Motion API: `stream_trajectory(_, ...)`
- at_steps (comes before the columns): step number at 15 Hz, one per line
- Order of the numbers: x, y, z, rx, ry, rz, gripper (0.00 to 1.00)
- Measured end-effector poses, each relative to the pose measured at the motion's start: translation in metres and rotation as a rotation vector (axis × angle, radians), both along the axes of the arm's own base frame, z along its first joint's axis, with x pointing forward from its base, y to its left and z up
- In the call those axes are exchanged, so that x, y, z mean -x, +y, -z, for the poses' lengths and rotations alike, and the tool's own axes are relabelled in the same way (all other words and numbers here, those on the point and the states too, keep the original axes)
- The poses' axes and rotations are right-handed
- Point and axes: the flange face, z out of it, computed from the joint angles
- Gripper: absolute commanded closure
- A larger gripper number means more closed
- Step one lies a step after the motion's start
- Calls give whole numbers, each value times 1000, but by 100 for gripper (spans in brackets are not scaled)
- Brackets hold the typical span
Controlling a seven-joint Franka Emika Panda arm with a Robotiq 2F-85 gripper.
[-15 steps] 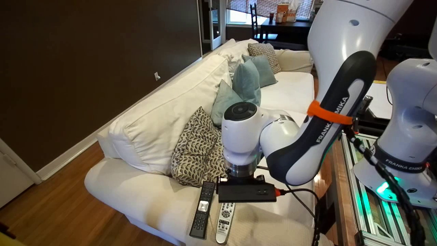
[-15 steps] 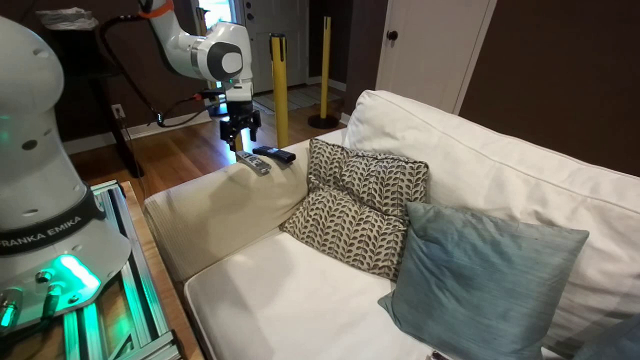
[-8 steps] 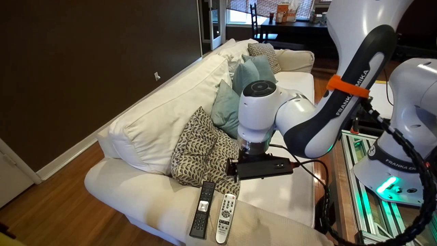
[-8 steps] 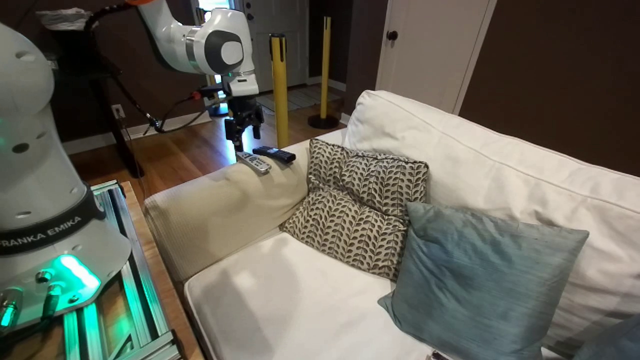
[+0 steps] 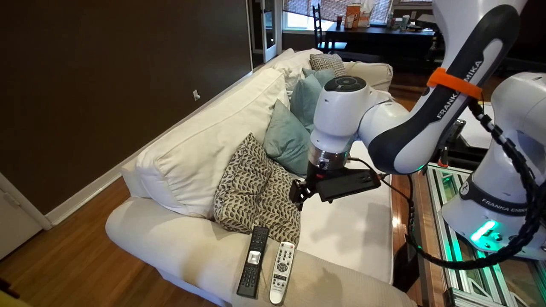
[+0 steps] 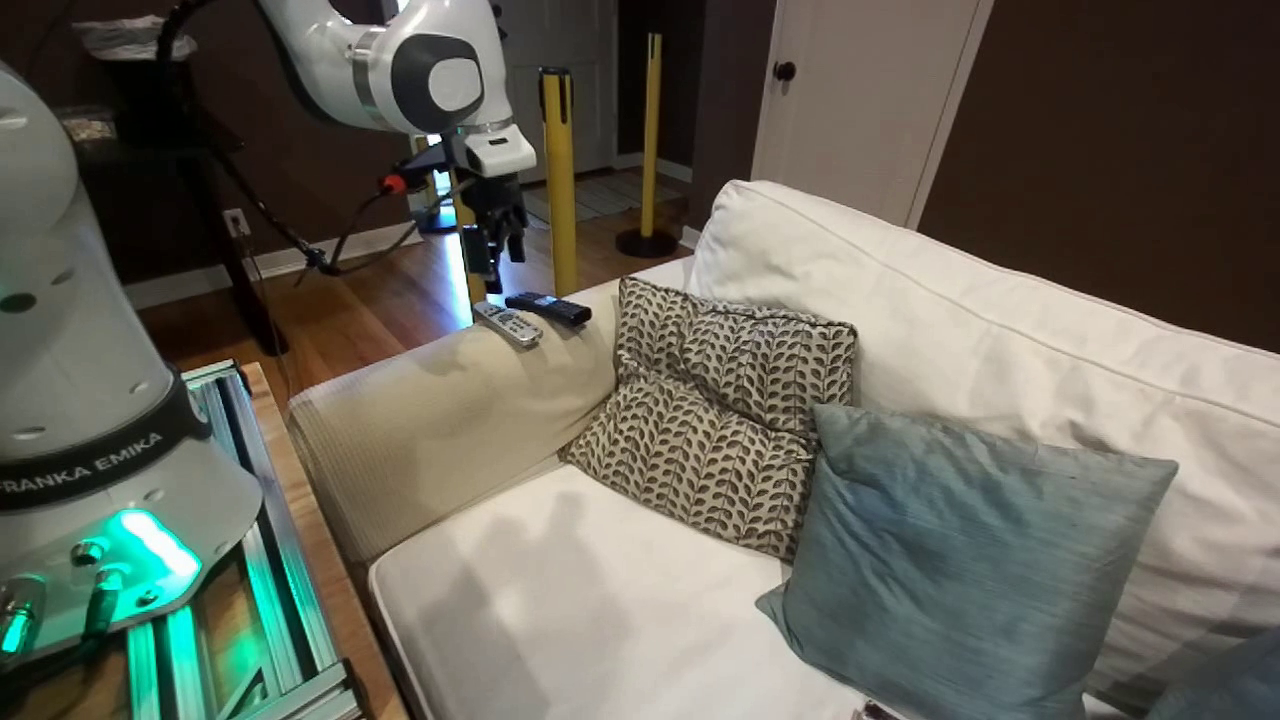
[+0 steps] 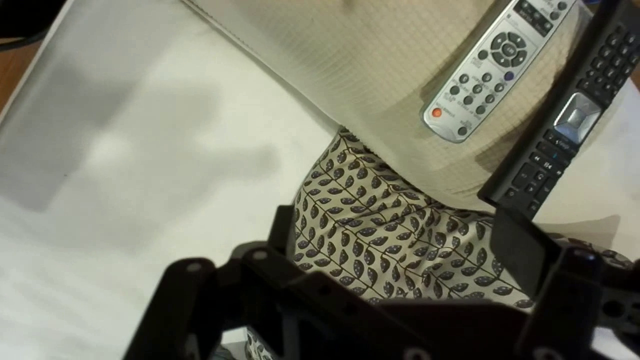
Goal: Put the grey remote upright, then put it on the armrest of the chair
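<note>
The grey remote [image 5: 281,273] lies flat, buttons up, on the white padded armrest [image 5: 341,281] of the sofa. It also shows in an exterior view [image 6: 508,325] and in the wrist view [image 7: 492,75], where its orange-button end points down-left. The armrest shows too in an exterior view [image 6: 440,430] and in the wrist view [image 7: 370,60]. My gripper [image 7: 400,235] is open and empty, with the patterned pillow below and between its fingers. In an exterior view the gripper [image 5: 300,198] hangs above the pillow and seat side, apart from the grey remote.
A longer black remote [image 5: 253,264] lies beside the grey one on the armrest; in the wrist view [image 7: 555,125] one finger overlaps its end. A leaf-patterned pillow [image 6: 720,420] leans by the armrest. A blue pillow [image 6: 980,560] stands on the seat, before white back cushions [image 5: 204,149].
The arm has moved up and away from the remotes toward the seat side, and the gripper has turned somewhat. The grey remote's end is uncovered. Both remotes have stayed in place.
</note>
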Motion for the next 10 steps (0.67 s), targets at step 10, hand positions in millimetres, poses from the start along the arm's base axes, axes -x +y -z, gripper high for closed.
stream_trajectory(10, 4, 0, -3, 0, -5, -13, 0)
